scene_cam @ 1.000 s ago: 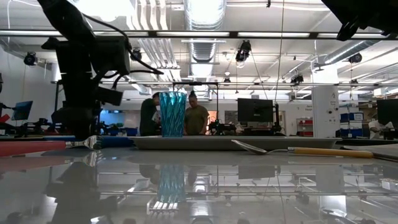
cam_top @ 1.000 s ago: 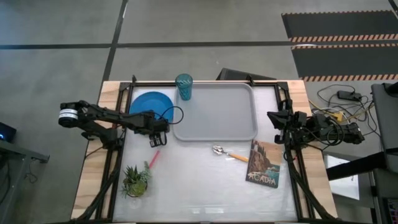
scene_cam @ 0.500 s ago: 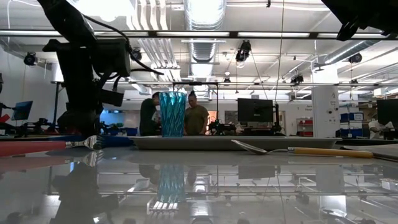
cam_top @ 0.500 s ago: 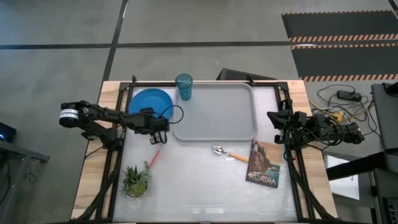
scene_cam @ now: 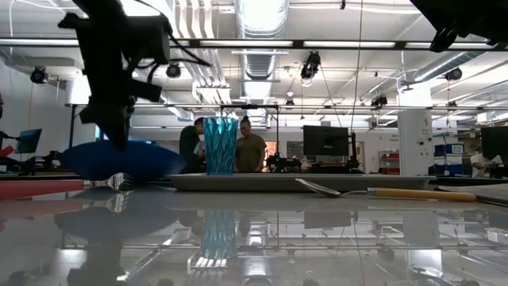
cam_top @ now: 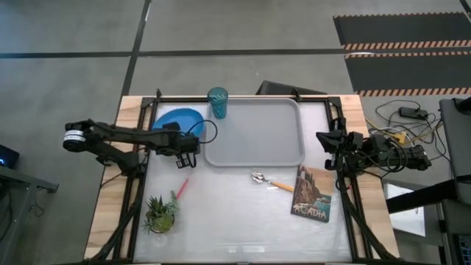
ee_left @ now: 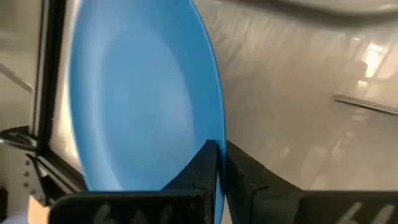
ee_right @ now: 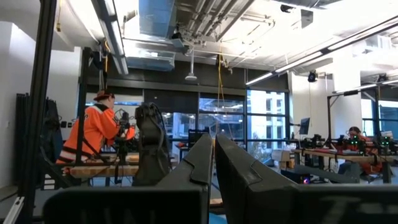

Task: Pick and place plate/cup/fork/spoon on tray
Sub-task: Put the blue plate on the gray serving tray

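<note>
The left gripper (cam_top: 190, 145) pinches the blue plate's (cam_top: 175, 119) rim, lifting it off the surface (cam_top: 235, 213); the right gripper (cam_top: 324, 151) waits, pressed together.

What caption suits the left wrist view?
Left pincer shut on the rim of the blue plate, lifted off the table.

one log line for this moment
left tool: shut on plate rim, lifted | right tool: shut, idle | tray: holds cup
</note>
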Robot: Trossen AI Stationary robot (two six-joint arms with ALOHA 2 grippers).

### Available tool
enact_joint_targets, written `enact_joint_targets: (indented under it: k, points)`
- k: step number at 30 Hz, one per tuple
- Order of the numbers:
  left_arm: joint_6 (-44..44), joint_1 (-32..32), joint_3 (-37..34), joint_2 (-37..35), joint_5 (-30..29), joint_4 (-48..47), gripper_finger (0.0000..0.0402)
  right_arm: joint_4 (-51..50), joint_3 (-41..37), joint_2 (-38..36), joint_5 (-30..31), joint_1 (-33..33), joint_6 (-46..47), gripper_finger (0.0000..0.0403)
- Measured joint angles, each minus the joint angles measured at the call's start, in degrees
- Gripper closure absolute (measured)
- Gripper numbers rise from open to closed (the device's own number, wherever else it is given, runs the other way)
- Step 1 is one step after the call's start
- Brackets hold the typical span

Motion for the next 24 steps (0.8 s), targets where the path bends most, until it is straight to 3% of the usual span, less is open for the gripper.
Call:
enact_joint_targets:
  k: [15,24]
  points:
    - [-1.99,-13.76,16.74,-0.55,-0.46,-9.0,0.04,-0.42,0.0,0.0,0.02,-0.02,0.02,0.0394]
    - [-1.09,-20.1,25.7,1.96,-4.84,-5.18,0.0401,-0.46,0.0,0.0,-0.01,-0.01,0.02,0.0394]
